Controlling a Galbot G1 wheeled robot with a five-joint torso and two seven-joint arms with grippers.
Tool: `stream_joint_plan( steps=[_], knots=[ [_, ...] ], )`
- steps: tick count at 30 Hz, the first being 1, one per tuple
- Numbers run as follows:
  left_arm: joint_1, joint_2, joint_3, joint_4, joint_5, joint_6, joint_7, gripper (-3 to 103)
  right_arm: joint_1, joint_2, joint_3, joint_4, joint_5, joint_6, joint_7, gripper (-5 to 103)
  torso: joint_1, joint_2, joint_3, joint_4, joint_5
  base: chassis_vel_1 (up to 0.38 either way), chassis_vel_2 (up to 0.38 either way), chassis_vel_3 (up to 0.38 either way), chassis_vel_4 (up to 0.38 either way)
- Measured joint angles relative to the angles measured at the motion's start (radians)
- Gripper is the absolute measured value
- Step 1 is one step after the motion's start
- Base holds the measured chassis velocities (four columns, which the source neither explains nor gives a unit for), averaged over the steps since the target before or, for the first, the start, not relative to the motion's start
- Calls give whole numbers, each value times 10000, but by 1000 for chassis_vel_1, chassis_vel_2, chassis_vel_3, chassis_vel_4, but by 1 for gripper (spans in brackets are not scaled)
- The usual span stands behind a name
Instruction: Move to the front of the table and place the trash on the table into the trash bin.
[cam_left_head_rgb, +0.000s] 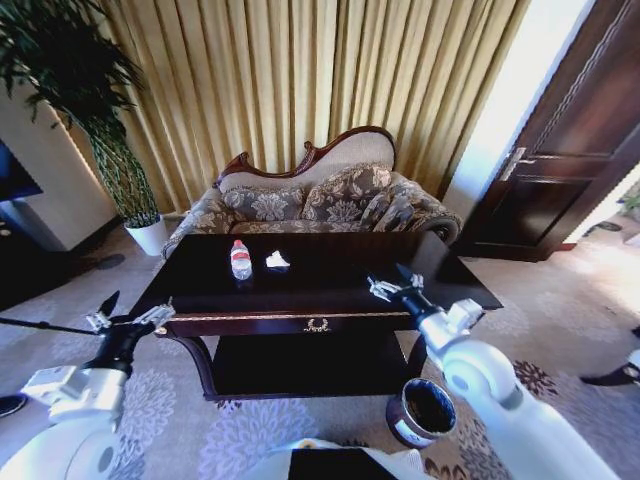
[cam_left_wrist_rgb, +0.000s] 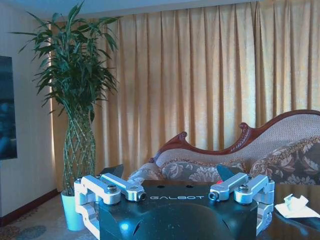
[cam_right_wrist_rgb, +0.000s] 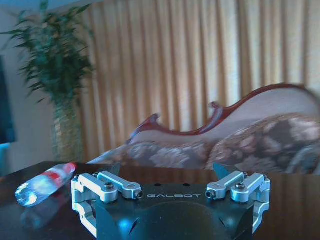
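Note:
The dark glossy table stands straight ahead. On its far left part lie the trash items: a clear plastic bottle with a red cap, and just right of it a crumpled white paper scrap. My left gripper hovers open off the table's front left corner. My right gripper is open over the table's front right part. The right wrist view shows that gripper open, with the bottle lying off to one side. The left wrist view shows the open left gripper and the paper scrap. The trash bin sits on the carpet by the table's front right leg.
A carved-back patterned sofa stands behind the table against gold curtains. A tall plant in a white pot is at the back left. A dark door is at the right. Patterned carpet surrounds the table.

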Motion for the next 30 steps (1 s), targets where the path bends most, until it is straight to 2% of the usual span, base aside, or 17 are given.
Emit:
stream_joint_plan(
  steps=[1, 5, 6, 8, 10, 11, 15, 16, 18, 20, 23, 30],
  knots=[
    [0, 0, 0, 0, 0, 0, 0, 100, 0, 0, 0, 0, 0, 0, 0, 100, 0, 0, 0, 0, 0, 0, 0, 0, 0],
    [-27, -44, 41, 0, -2, -17, -2, 100, 2636, -249, -2194, -1005, 533, -184, 565, 100, 1, 0, 0, -1, -4, 0, 0, 0, 0],
    [-27, -44, 41, 0, -2, -17, -2, 100, 2636, -249, -2194, -1005, 533, -184, 565, 100, 1, 0, 0, -1, -4, 0, 0, 0, 0],
    [-24, -52, 101, 0, 1, -23, -8, 100, 4106, -64, -3759, -1557, 905, -360, 1028, 100, 2, -1, 1, 4, -2, 0, 0, 0, 0],
    [-28, -48, 107, 0, 1, -24, -16, 100, 4806, 98, -4471, -1786, 1224, -525, 1276, 100, 2, -1, 1, -1, -1, 0, 0, 0, 0],
    [-28, -48, 107, 0, 1, -24, -16, 100, 4806, 98, -4471, -1786, 1224, -525, 1276, 100, 2, -1, 1, -1, -1, 0, 0, 0, 0],
    [-32, -62, 96, 0, 6, -29, -22, 100, 7014, 786, -6622, -2606, 1728, -802, 1782, 100, 3, 0, 0, -1, -7, 0, 0, 0, 0],
    [-32, -62, 96, 0, 6, -29, -22, 100, 7014, 786, -6622, -2606, 1728, -802, 1782, 100, 3, 0, 0, -1, -7, 0, 0, 0, 0],
    [-12, -112, 95, 0, 15, -29, -27, 100, 7732, 1281, -7418, -3245, 1732, -819, 1836, 100, 3, -1, 1, 0, -3, 0, 0, 0, 0],
    [-9, -116, 101, 0, 15, -29, -29, 100, 7971, 1489, -7664, -3522, 1731, -827, 1845, 100, 3, -1, 1, -1, -3, 0, 0, 0, 0],
    [-24, -100, 197, 0, -21, 5, -76, 100, 8611, 2194, -8282, -4485, 1731, -868, 1916, 100, 3, -1, 1, -2, -2, 0, 0, 0, 0],
    [-55, -98, 330, 0, 20, 18, -81, 100, 9406, 3121, -8891, -5629, 1757, -1218, 2097, 100, 3, -1, 0, -2, -4, 0, 0, 0, 0]
  ],
)
